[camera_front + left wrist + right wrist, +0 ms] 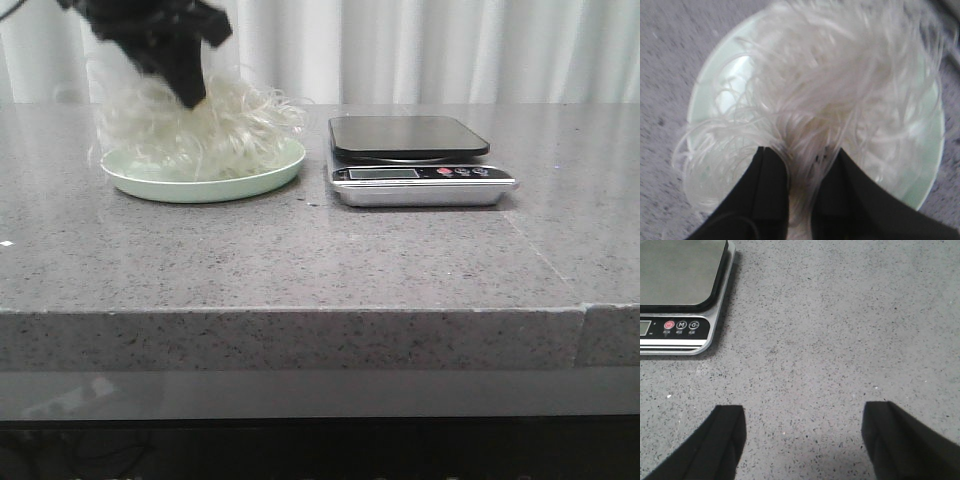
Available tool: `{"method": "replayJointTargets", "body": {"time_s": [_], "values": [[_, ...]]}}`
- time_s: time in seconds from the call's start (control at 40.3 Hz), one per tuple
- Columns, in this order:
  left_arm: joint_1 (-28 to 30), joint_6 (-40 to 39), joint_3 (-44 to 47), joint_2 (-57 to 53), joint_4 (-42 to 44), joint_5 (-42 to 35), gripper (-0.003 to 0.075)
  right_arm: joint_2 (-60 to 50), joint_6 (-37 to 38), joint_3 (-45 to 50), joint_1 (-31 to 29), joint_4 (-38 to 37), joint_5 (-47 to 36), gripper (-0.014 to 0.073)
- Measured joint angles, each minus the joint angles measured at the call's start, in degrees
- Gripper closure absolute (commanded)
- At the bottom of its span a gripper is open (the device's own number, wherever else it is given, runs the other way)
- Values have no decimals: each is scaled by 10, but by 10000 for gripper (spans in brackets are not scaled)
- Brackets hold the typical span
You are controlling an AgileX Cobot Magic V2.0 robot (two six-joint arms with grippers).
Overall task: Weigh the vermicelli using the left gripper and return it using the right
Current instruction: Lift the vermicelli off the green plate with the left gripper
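The vermicelli (210, 130) is a fluffy whitish mass of curly strands on the pale green plate (262, 178) at the left of the table. My left gripper (190, 95) reaches down into its top. In the left wrist view the black fingers (767, 180) are shut on a tuft of vermicelli (840, 85) over the plate (932, 165). The scale (410, 137) stands right of the plate, its black platform bare. My right gripper (802, 412) is open and empty over bare table, with the scale (680, 275) off to one side. It is out of the front view.
The grey speckled table (300, 260) has its front edge near the camera, with a seam at the front right. White curtains (450, 50) hang behind the table.
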Motion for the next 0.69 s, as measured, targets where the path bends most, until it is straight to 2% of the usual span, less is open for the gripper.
{"method": "replayJointTargets", "body": {"time_s": [0.322, 0.496, 0.695], "values": [[0, 1, -125, 0, -27, 13, 564, 0, 0, 0, 0, 0, 0, -3], [-10, 1, -152, 0, -61, -35, 564, 0, 0, 0, 0, 0, 0, -3], [-57, 1, -160, 12, -65, -112, 563, 0, 0, 0, 0, 0, 0, -3]]}}
